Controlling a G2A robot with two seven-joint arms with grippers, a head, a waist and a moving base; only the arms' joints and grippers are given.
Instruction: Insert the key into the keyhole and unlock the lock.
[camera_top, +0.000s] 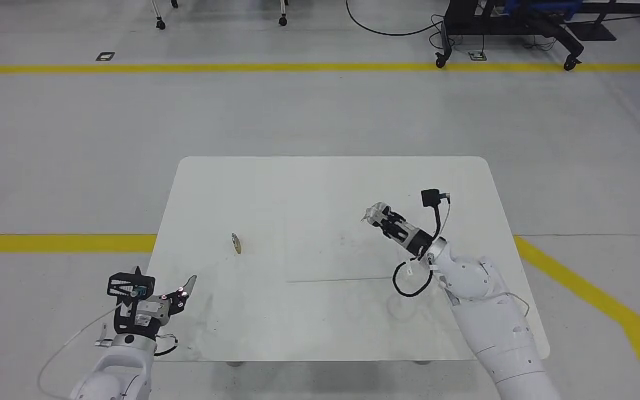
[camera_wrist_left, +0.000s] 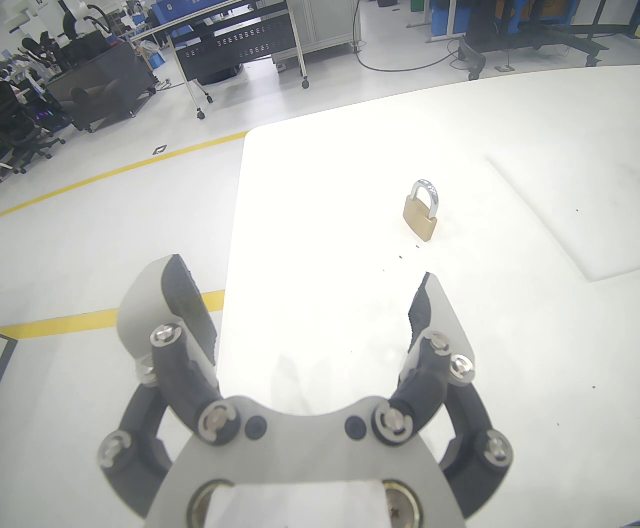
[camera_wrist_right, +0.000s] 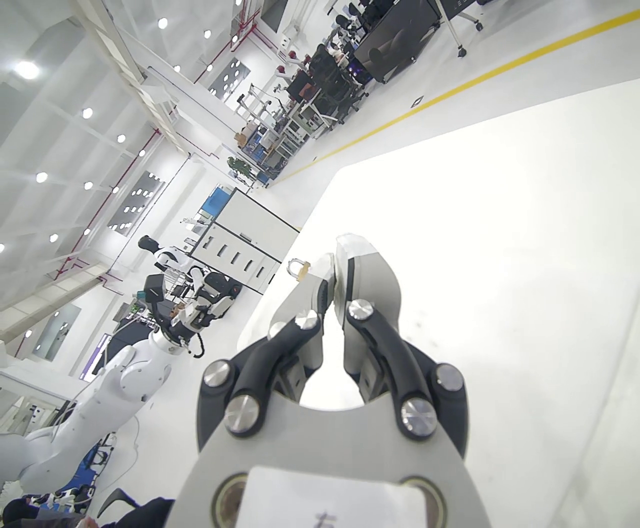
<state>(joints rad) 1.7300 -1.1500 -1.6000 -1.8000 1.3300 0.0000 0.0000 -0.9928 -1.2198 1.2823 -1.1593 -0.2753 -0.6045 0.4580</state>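
- The lock (camera_top: 236, 242) sits on the white worktop (camera_top: 300, 180), at about 9 o'clock from the worktop's centre in the top view, where it reads as no more than a small thin sliver.
- The left wrist view gives its shape: a brass lock (camera_wrist_left: 421, 215) standing on its base, its silver shackle (camera_wrist_left: 427, 192) up and seated in the body.
- The left pincer (camera_top: 183, 290) is at the worktop's near-left corner, at roughly 8 o'clock from the lock and well apart from it.
- Its own camera shows the left pincer (camera_wrist_left: 300, 285) spread wide, with bare worktop between the two dark pads and nothing held.
- The right pincer (camera_top: 378, 213) hovers over the worktop at about 3 o'clock from the lock, well apart from it and near the worktop's middle.
- From above its jaws are too small to judge; the right wrist view shows the right pincer (camera_wrist_right: 332, 272) with its fingertips pressed together. Whether anything is pinched between them cannot be told.
- The same view shows the lock (camera_wrist_right: 298, 268) beyond those fingertips, partly hidden behind one of them.
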